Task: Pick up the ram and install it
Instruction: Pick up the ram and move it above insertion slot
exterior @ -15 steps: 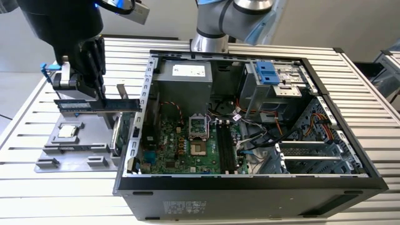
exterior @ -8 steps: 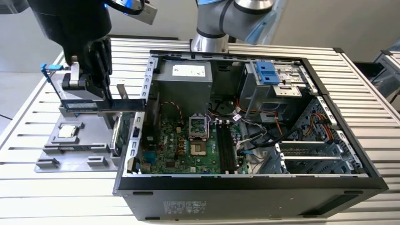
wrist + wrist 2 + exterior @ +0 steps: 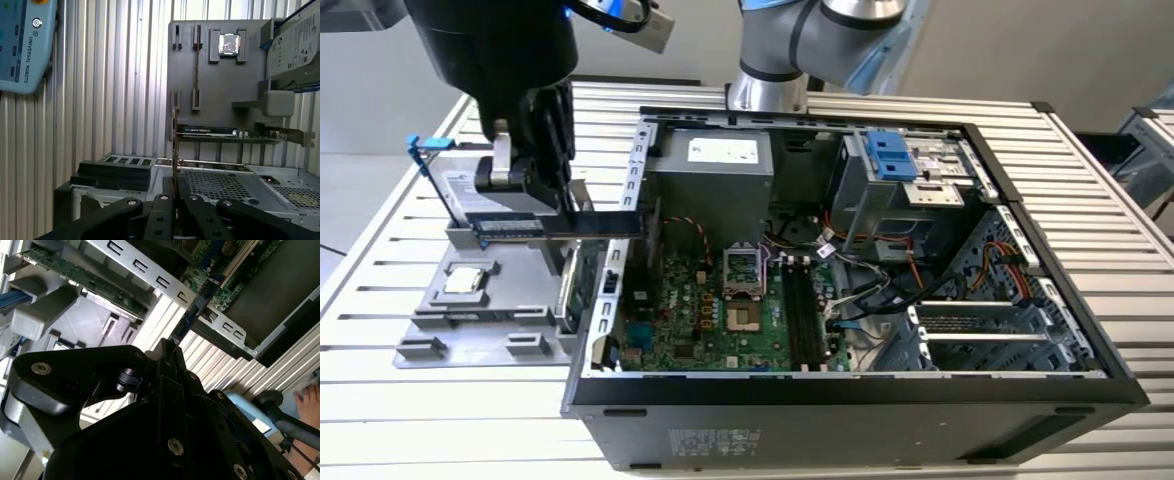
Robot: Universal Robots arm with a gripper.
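Note:
The ram (image 3: pixel 567 224) is a thin stick with a label near one end. It hangs level above the grey parts holder (image 3: pixel 434 330), and its far end reaches the case's left wall. My gripper (image 3: pixel 534 212) comes down on it from above and is shut on it. In the first wrist view the ram (image 3: pixel 174 145) shows edge-on as a thin line running out from my gripper (image 3: pixel 175 192). The open computer case (image 3: pixel 854 395) lies to the exterior view's right, with the motherboard's long black memory slots (image 3: pixel 801 310) inside.
The holder also carries a processor (image 3: pixel 229 44), a hard drive (image 3: pixel 296 45) and a large expansion card (image 3: pixel 215 131). A light-blue teach pendant (image 3: pixel 20 45) lies on the slatted table. A person's hand (image 3: pixel 307 400) shows at the table's edge. Cables cross the case interior (image 3: pixel 881 280).

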